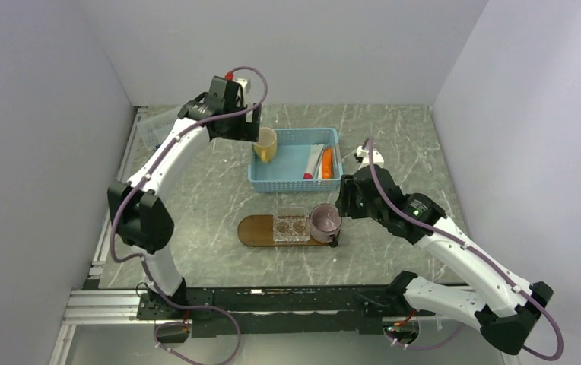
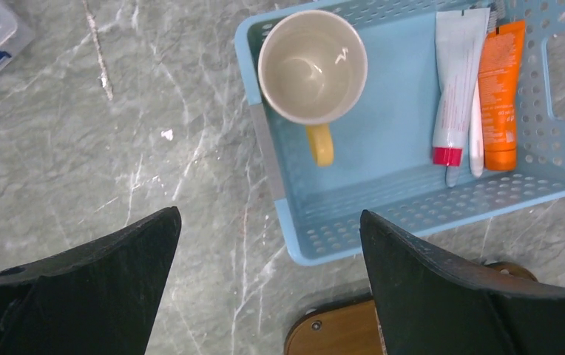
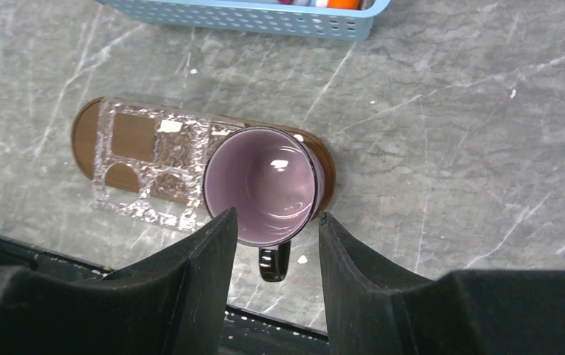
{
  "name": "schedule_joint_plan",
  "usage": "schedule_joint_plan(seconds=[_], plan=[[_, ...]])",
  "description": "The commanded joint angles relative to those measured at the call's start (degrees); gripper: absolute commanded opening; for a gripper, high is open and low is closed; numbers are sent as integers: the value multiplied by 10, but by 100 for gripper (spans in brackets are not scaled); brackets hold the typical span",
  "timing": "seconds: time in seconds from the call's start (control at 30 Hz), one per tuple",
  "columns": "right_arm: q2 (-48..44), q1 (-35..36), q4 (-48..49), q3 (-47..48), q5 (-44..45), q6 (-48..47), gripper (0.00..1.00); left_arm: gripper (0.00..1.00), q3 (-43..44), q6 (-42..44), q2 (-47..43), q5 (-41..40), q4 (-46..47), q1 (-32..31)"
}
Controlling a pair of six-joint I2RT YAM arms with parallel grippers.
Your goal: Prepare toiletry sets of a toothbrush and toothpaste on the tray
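The dark brown tray (image 1: pixel 255 230) lies in the middle of the table, also in the right wrist view (image 3: pixel 86 134). On it stand a clear square holder (image 1: pixel 291 226) and a purple mug (image 3: pixel 261 185) at its right end. The white toothbrush (image 2: pixel 476 137) lies in the light-blue basket (image 2: pixel 413 203), between a white toothpaste tube with a red cap (image 2: pixel 453 81) and an orange tube (image 2: pixel 501 85). A yellow mug (image 2: pixel 312 66) stands in the basket's left part. My left gripper (image 2: pixel 268 214) is open and empty, high over the basket's left side. My right gripper (image 3: pixel 277 214) is open and empty, high above the purple mug's near rim and handle.
A clear plastic box (image 1: pixel 150 126) sits at the far left by the wall. The basket (image 1: pixel 295 182) stands just behind the tray. The black rail (image 1: pixel 272 300) runs along the table's near edge.
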Motion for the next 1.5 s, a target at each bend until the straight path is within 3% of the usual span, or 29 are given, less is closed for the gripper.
schedule_joint_plan(seconds=[0.0,0.37,0.53,0.87,1.47], plan=[[-35,2,11,-3,-20,0,47,98,80,-4,52,52,-34,14],[-57,3,-10,0,-19,-10,46,88,172,-36,183,91,-47,26],[-63,3,-9,-11,-23,-9,45,78,202,-37,222,91,-56,26],[-77,3,0,-33,-27,-7,45,62,234,-43,253,95,-53,33],[-83,3,10,-52,-36,-8,45,48,260,-70,305,99,-40,33]])
